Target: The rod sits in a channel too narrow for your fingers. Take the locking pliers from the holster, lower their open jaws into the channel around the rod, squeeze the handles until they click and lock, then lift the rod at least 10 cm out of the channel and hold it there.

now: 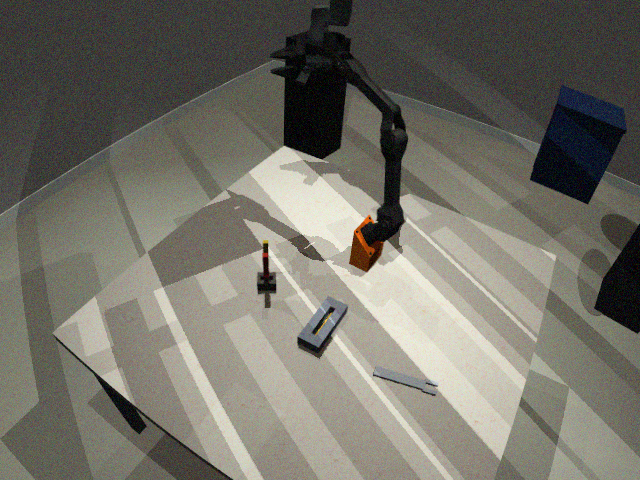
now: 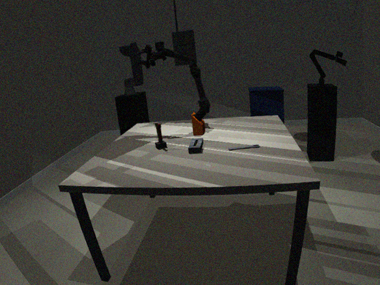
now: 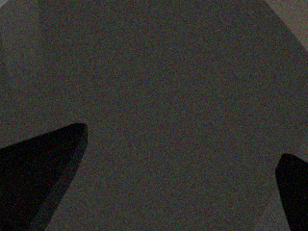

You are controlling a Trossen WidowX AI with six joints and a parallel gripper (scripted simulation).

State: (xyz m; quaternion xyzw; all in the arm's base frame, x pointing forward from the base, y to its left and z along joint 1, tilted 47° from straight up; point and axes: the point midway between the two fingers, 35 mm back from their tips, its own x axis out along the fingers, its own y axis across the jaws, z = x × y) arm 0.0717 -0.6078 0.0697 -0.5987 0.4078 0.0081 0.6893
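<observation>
From the wrist, the jaws (image 1: 272, 63) (image 3: 181, 146) stand wide apart; only from above does the yellow rod (image 1: 324, 323) show, thin inside its grey channel block (image 1: 308, 336) (image 2: 195, 150).

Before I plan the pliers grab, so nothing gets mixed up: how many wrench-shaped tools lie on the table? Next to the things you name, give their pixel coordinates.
1: a grey one (image 1: 400, 379) (image 2: 242, 147), beside the slotted block (image 1: 310, 338) (image 2: 195, 150).

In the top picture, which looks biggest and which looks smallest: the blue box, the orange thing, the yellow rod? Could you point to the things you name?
1. Blue box (image 1: 578, 144) (image 2: 267, 102)
2. Orange thing (image 1: 364, 256) (image 2: 198, 128)
3. Yellow rod (image 1: 324, 323), only a thin strip showing
</observation>
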